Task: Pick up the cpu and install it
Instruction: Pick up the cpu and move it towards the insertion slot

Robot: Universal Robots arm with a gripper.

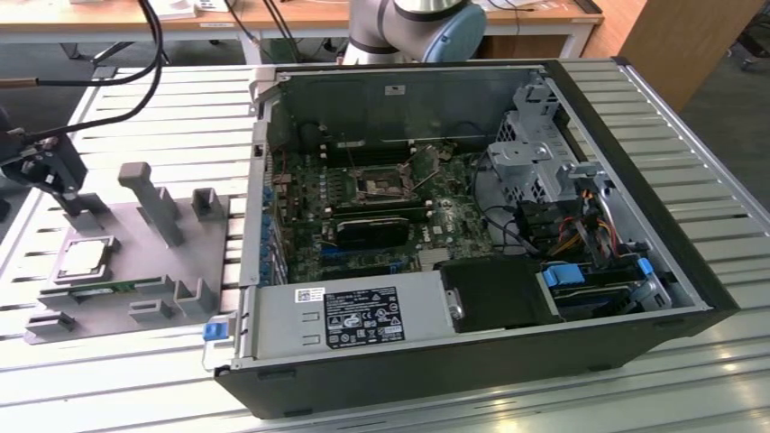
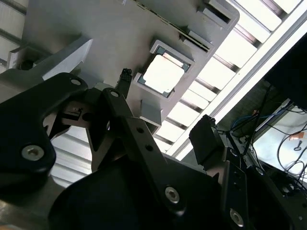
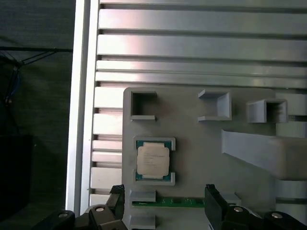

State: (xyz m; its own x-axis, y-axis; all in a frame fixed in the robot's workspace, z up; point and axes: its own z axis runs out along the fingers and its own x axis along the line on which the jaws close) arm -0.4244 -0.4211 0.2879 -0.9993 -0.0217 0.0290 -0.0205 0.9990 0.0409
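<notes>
First wrist view — cpu (image 3: 153,161) lies free near the gripper (image 3: 164,197) — jaws spread apart.

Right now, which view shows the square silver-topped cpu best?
First wrist view: the square silver-topped cpu faces the camera head-on, in its pocket on the grey holder plate. The second wrist view shows it slanted, its top washed out by glare. The exterior view shows it distant, at the exterior view's left.

The table (image 1: 704,176) is made of long silver metal slats. Two things lie directly on it: a grey holder plate (image 1: 147,267) at the exterior view's left, and just beside it a black open computer case (image 1: 506,356).
</notes>
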